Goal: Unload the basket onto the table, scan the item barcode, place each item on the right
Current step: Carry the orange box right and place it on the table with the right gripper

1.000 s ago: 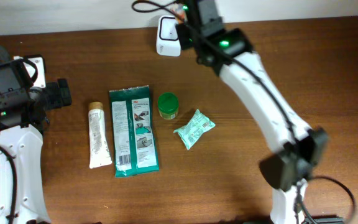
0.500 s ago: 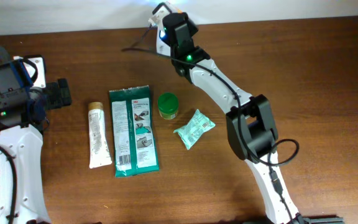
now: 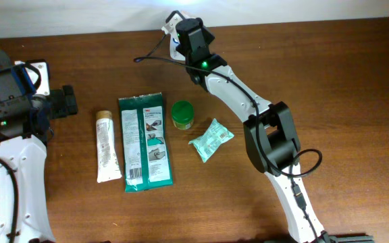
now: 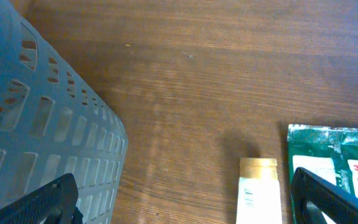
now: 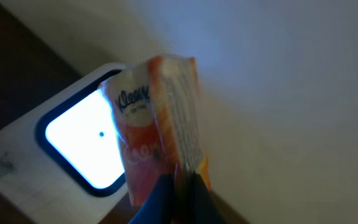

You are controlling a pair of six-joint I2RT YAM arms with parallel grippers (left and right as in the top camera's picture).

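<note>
A: Why is the right gripper (image 5: 178, 186) pinched shut on the Kleenex pack (image 5: 160, 118)?
B: It holds the pack above its fingertips, before the lit scanner window (image 5: 79, 146), probably for reading.
A: And the left gripper (image 4: 185, 199)?
B: Jaws wide, nothing between them.

surface: wooden table (image 3: 356, 101) | on it: cream tube (image 3: 107, 147), green 3M pack (image 3: 145, 142), green jar (image 3: 182, 114), small green packet (image 3: 211, 140)
</note>
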